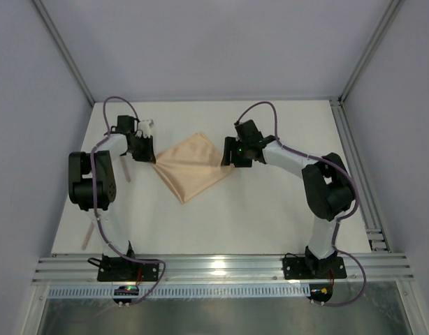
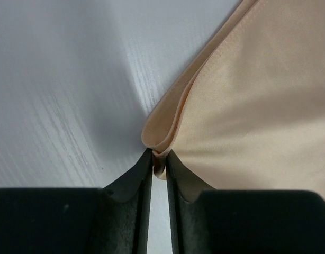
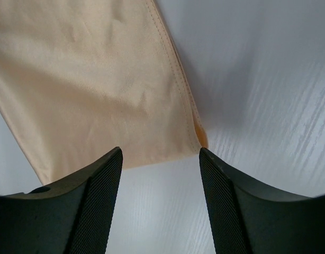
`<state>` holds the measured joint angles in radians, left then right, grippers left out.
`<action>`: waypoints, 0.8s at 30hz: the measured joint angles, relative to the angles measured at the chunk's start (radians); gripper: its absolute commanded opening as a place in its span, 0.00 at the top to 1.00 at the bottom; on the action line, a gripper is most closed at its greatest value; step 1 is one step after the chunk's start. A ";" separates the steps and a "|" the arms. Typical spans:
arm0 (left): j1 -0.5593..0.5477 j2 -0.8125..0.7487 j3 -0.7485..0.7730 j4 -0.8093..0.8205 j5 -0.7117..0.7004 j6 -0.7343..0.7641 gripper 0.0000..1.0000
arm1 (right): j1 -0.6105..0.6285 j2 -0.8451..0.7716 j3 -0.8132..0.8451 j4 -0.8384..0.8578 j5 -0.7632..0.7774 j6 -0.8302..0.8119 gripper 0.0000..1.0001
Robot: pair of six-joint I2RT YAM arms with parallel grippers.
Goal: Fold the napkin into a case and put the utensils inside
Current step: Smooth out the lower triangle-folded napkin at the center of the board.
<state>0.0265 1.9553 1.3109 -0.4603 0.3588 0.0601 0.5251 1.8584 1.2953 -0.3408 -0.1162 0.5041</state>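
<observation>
The peach-orange napkin [image 1: 192,167] lies doubled over on the white table, seen as a diamond between the two arms. My left gripper [image 1: 151,158] is shut on its left corner; in the left wrist view the fingertips [image 2: 159,159] pinch the folded layers of cloth [image 2: 258,106]. My right gripper [image 1: 229,161] is open at the napkin's right corner. In the right wrist view its gap [image 3: 160,159] is over the cloth's corner, with the cloth's edge [image 3: 88,79] between the fingertips. Two pale pink utensils lie at the left, one [image 1: 86,236] by the left arm's base and one [image 1: 126,170] near its elbow.
Aluminium rails [image 1: 214,269] run along the near edge, and another rail [image 1: 358,181] along the right side. Grey walls close off the back and both sides. The left arm's body [image 1: 89,181] stands between the two utensils.
</observation>
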 measured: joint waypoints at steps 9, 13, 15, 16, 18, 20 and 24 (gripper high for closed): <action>0.035 -0.001 0.000 0.000 0.011 0.001 0.52 | -0.004 0.089 -0.029 0.045 -0.028 0.033 0.55; 0.035 -0.013 -0.001 0.000 0.011 -0.001 0.52 | -0.005 0.093 -0.032 0.064 -0.038 0.048 0.59; 0.035 -0.026 -0.002 0.000 0.010 -0.001 0.54 | -0.005 0.095 -0.034 0.075 -0.043 0.053 0.60; 0.035 -0.029 -0.002 0.001 0.008 -0.001 0.61 | -0.005 0.095 -0.036 0.080 -0.045 0.056 0.60; 0.035 -0.029 -0.002 0.003 0.002 -0.008 0.73 | -0.005 0.095 -0.043 0.090 -0.048 0.059 0.62; 0.035 -0.028 -0.002 0.004 -0.011 -0.012 0.88 | -0.005 0.095 -0.050 0.094 -0.049 0.062 0.63; 0.035 -0.028 -0.002 0.014 -0.040 -0.005 0.99 | -0.005 0.095 -0.051 0.094 -0.049 0.063 0.60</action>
<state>0.0612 1.9270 1.3087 -0.4458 0.3187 0.0551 0.5198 1.9533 1.2446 -0.2466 -0.1654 0.5674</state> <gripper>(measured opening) 0.049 0.375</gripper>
